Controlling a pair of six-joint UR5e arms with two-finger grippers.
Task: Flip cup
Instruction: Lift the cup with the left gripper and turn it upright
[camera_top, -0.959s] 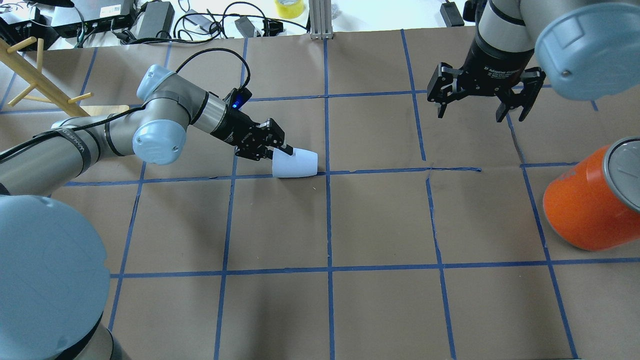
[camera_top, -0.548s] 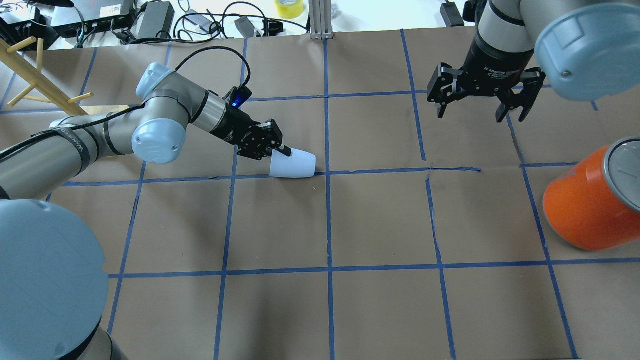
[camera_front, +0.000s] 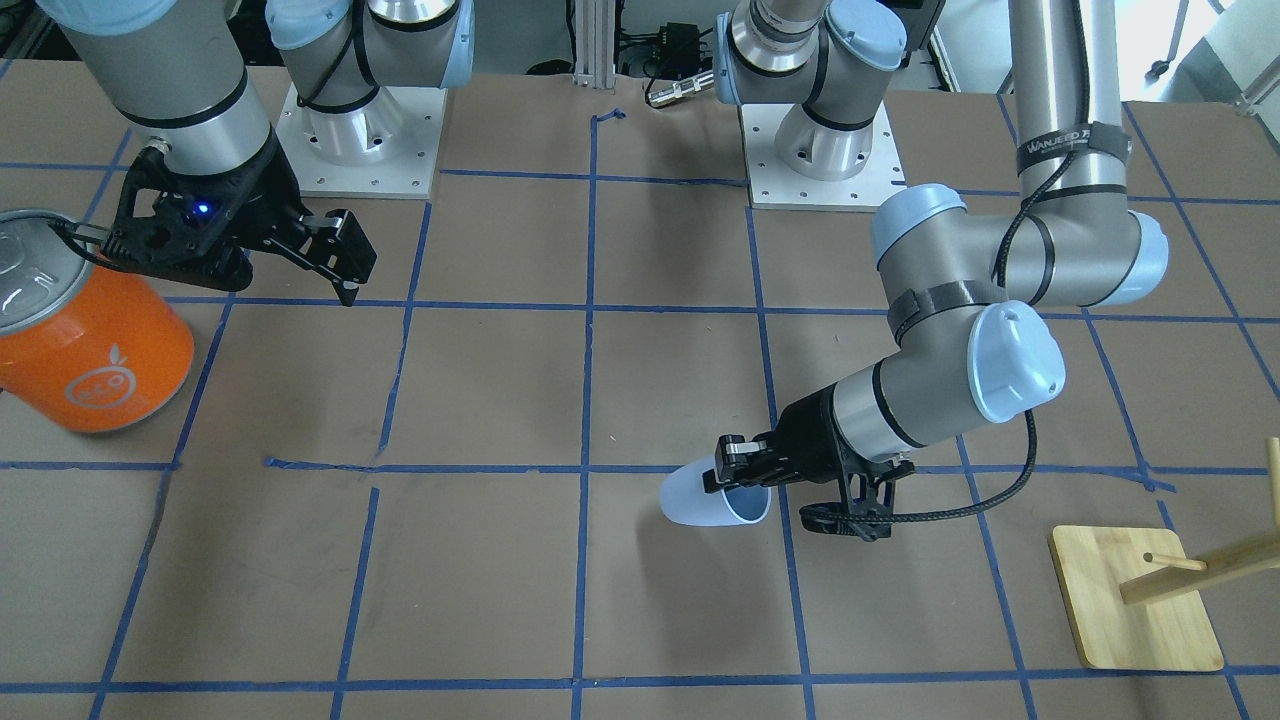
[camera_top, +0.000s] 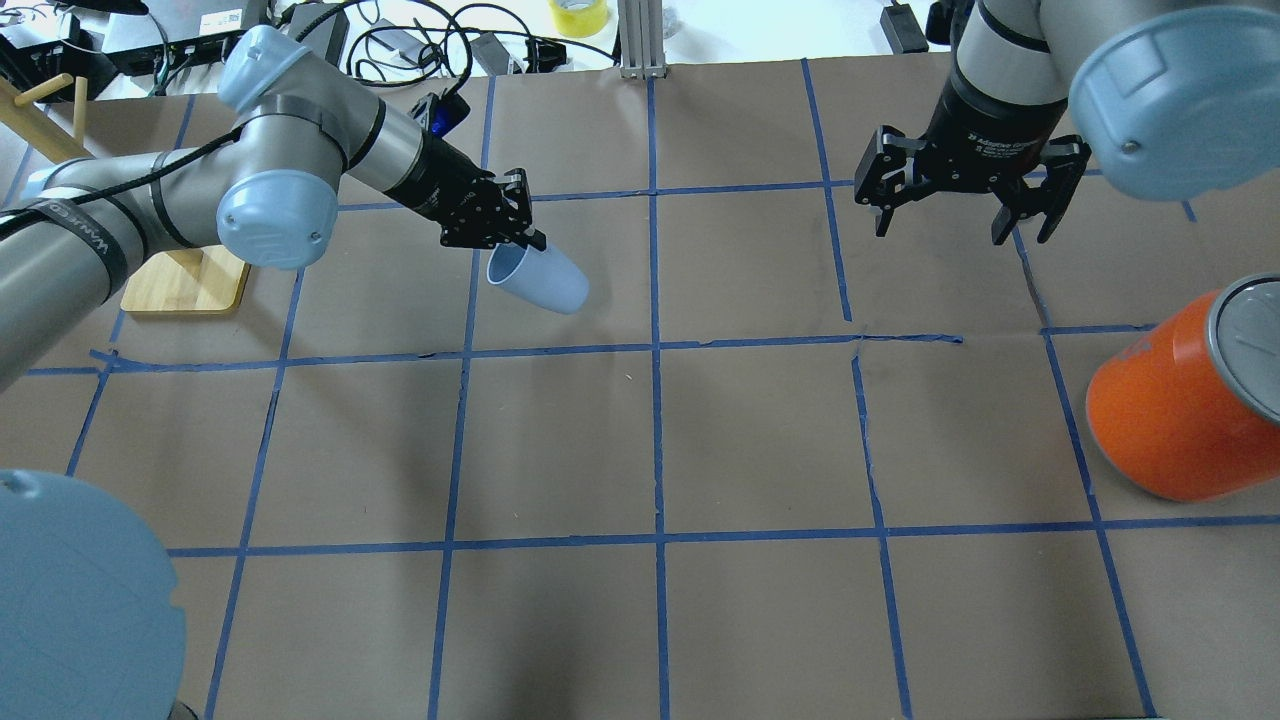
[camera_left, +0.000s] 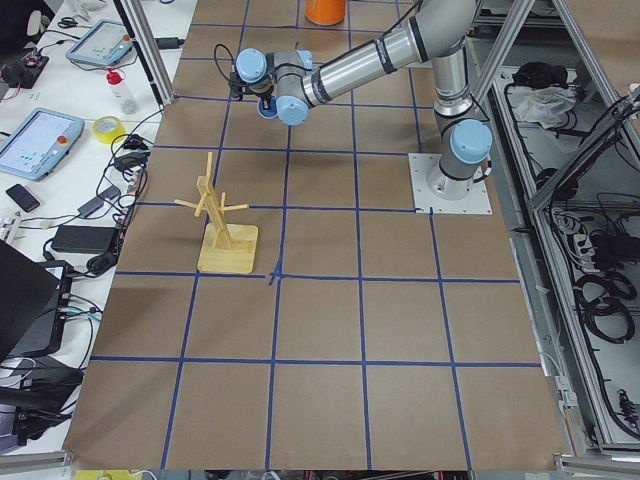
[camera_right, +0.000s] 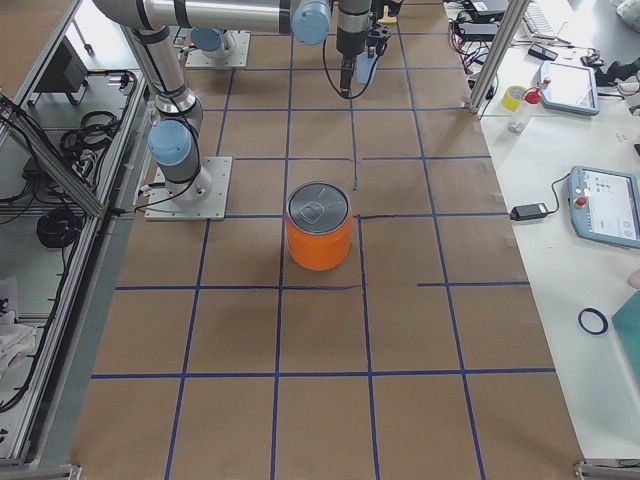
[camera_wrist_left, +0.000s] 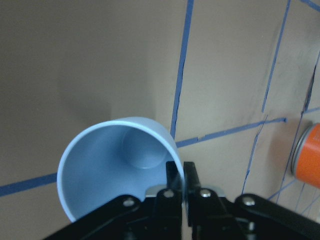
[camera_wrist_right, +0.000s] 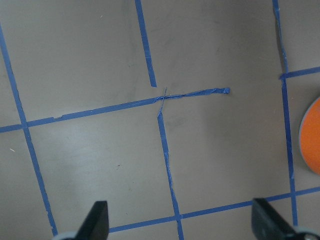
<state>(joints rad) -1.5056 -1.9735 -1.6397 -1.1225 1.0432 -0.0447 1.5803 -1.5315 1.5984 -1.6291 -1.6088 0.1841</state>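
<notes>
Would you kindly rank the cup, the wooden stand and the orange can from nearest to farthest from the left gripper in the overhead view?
1. The cup, its rim pinched in the left gripper.
2. The wooden stand, at the view's left.
3. The orange can, at the far right edge.

Silver-grey arms (camera_front: 1060, 70) with pale blue joint caps (camera_front: 1015, 360), black left hand (camera_top: 527, 238) and right hand (camera_top: 950, 225), one black cable (camera_front: 1032, 445)

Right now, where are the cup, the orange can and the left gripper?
cup (camera_top: 552, 287), overhead view, its outer side wall.
orange can (camera_front: 100, 345), front-facing view, its orange side.
left gripper (camera_wrist_left: 181, 176), left wrist view, between its fingertips.
</notes>
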